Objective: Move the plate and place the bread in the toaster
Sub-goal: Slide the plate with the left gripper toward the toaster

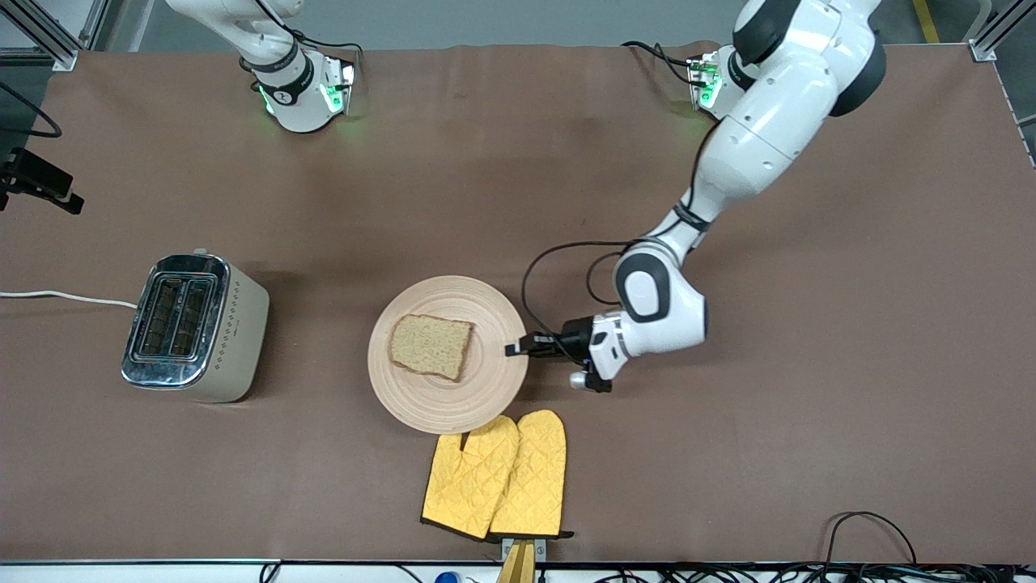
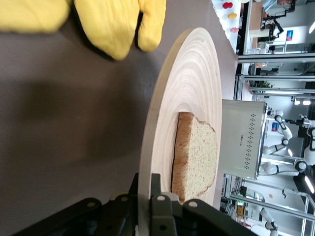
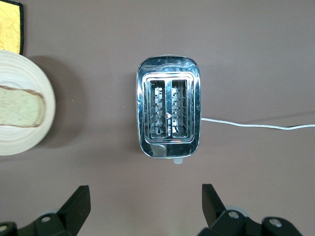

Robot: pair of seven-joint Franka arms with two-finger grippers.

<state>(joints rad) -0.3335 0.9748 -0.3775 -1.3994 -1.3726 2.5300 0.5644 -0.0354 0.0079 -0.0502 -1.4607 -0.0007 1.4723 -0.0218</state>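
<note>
The round light-wood plate (image 1: 486, 389) is held up above mid-table with the slice of brown bread (image 1: 431, 346) on it. My left gripper (image 1: 518, 348) is shut on the plate's rim at the left arm's end; in the left wrist view its fingers (image 2: 162, 206) pinch the rim (image 2: 145, 162), with the bread (image 2: 197, 152) just past them. The cream and chrome toaster (image 1: 194, 326) stands toward the right arm's end, both slots empty. My right gripper (image 3: 145, 206) is open and empty, high over the table beside the toaster (image 3: 169, 113); its fingers show at the front view's left edge.
Two yellow oven mitts (image 1: 495, 478) lie nearer the front camera than the plate, their tips at its edge. The toaster's white cord (image 1: 65, 297) runs off the table's end. Black cables loop by the left arm (image 1: 558, 267).
</note>
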